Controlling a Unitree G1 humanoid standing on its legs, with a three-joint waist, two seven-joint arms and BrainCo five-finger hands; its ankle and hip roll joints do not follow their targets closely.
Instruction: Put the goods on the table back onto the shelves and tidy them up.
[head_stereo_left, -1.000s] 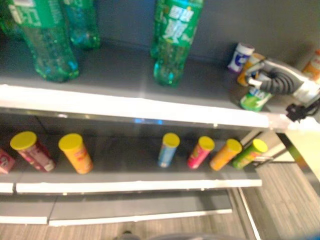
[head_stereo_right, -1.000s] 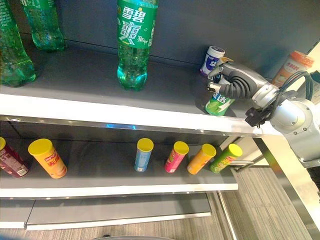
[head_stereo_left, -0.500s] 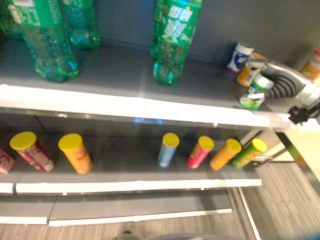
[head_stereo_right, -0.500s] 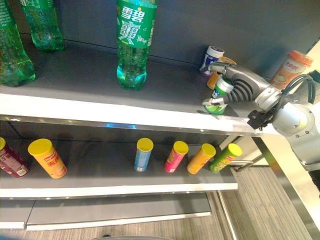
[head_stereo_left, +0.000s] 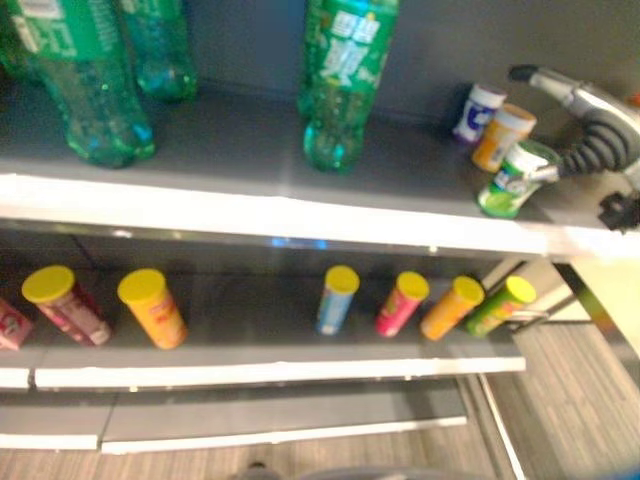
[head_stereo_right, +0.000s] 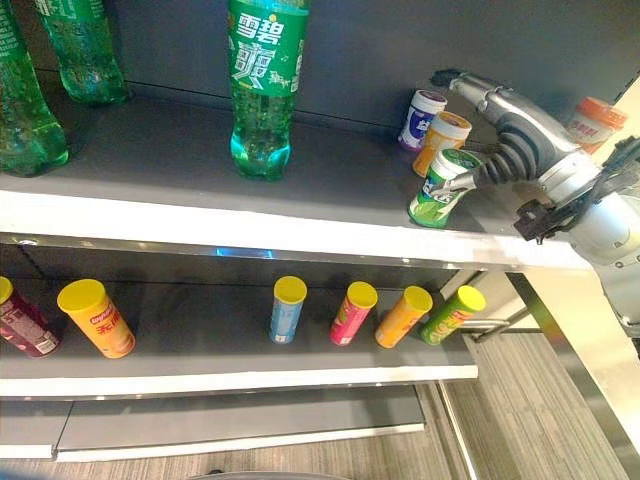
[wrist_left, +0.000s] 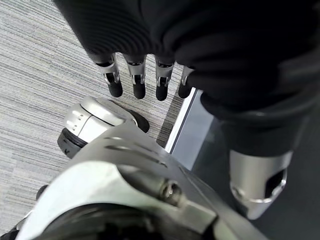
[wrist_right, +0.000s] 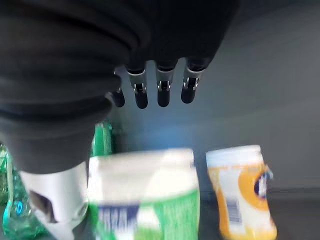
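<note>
A green jar with a white lid (head_stereo_right: 436, 190) stands upright near the front right of the upper shelf (head_stereo_right: 170, 150). An orange jar (head_stereo_right: 442, 142) and a blue-and-white jar (head_stereo_right: 421, 118) stand just behind it. My right hand (head_stereo_right: 520, 135) hovers open above and to the right of the green jar, fingers straight toward the back wall, thumb tip by its lid. In the right wrist view the green jar (wrist_right: 145, 200) and the orange jar (wrist_right: 242, 192) show past straight fingers (wrist_right: 160, 90). My left hand (wrist_left: 137, 80) hangs open over the floor.
Tall green soda bottles (head_stereo_right: 262, 90) (head_stereo_right: 30, 110) stand further left on the upper shelf. Several crisp tubes stand on the lower shelf (head_stereo_right: 200, 345), among them a yellow one (head_stereo_right: 95, 318) and a blue one (head_stereo_right: 287, 308). Another orange-lidded jar (head_stereo_right: 596, 120) stands at the far right.
My right hand has let go of the green jar, opened, and drawn up and to the right. The jar now stands free on the shelf in front of the orange jar.
</note>
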